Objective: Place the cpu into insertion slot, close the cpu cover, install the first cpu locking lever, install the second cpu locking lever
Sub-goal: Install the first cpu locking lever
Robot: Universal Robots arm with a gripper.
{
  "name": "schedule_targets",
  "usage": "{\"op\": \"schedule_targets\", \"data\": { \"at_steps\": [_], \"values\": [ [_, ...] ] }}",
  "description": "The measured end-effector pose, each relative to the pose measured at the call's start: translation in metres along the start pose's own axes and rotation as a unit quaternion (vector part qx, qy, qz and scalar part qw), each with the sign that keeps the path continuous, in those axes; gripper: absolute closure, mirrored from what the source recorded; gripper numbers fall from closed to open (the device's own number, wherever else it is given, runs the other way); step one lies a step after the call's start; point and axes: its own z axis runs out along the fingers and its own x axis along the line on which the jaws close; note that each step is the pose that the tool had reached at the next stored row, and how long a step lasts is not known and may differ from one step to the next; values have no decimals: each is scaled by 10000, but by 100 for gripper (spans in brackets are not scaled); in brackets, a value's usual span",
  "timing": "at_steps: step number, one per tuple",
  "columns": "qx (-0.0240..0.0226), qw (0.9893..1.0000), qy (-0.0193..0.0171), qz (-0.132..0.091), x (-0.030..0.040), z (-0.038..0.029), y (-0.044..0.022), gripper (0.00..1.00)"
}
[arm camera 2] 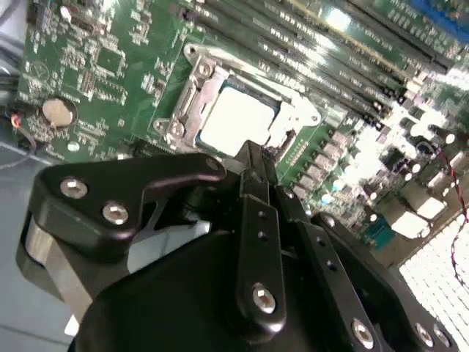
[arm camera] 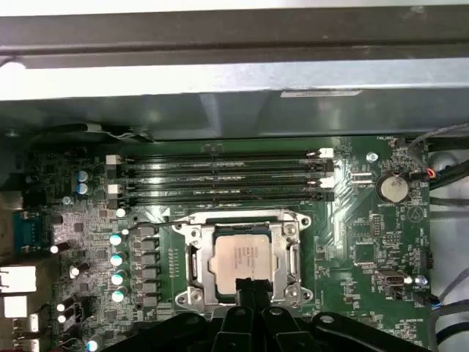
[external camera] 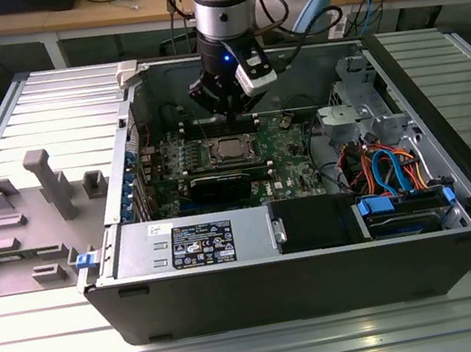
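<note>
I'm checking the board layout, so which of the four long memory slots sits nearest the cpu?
The memory slot bordering the cpu cover, last in the row; the other three lie farther from the cpu, toward the case wall.

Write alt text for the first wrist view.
The cpu sits in the insertion slot under the closed cpu cover, on a green motherboard. The black gripper hangs close above, fingertips together, memory slots beyond.
</note>
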Motion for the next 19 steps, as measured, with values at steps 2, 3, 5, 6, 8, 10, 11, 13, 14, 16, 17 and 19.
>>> {"op": "schedule_targets", "data": {
  "at_steps": [2, 3, 5, 6, 8, 10, 11, 13, 14, 16, 17, 19],
  "values": [
    [0, 10000, -7, -5, 53, -1, -1, 89],
    [0, 10000, -7, -5, 54, 0, -1, 89],
    [0, 10000, -7, -5, 54, -1, -1, 89],
    [0, 10000, -7, -5, 54, -1, -1, 89],
    [0, 10000, -7, -5, 54, -1, -1, 89],
    [0, 10000, -7, -5, 54, -1, -1, 89],
    [0, 10000, -7, -5, 54, 0, -1, 89],
    [0, 10000, -7, -5, 55, -1, -1, 89],
    [0, 10000, -7, -5, 55, -1, -1, 89],
    [-82, 10000, -5, -4, 56, -1, -3, 89],
    [-109, 9999, -4, -4, 55, 0, -3, 89],
    [-111, 9999, -6, -14, 71, 0, -4, 89]
  ]
}}
